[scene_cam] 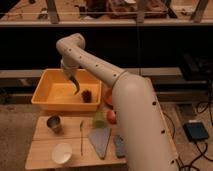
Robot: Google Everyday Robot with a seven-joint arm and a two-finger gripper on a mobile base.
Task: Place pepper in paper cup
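My gripper [73, 80] hangs over the yellow bin [50, 97], above its middle. It is shut on the pepper [76, 89], a small dark curved piece that hangs down from the fingers, clear of the bin floor. The white paper cup [62, 153] stands upright at the front left of the wooden table, well in front of the bin. Its mouth is open and shows pale inside.
A dark brown bumpy lump [87, 95] lies in the bin's right part. On the table [42, 150] are a grey metal cup [54, 123], a thin stick [81, 135], a pale green chunk [99, 119], a red round thing [111, 116] and a grey-blue flat piece [101, 140]. My arm covers the table's right side.
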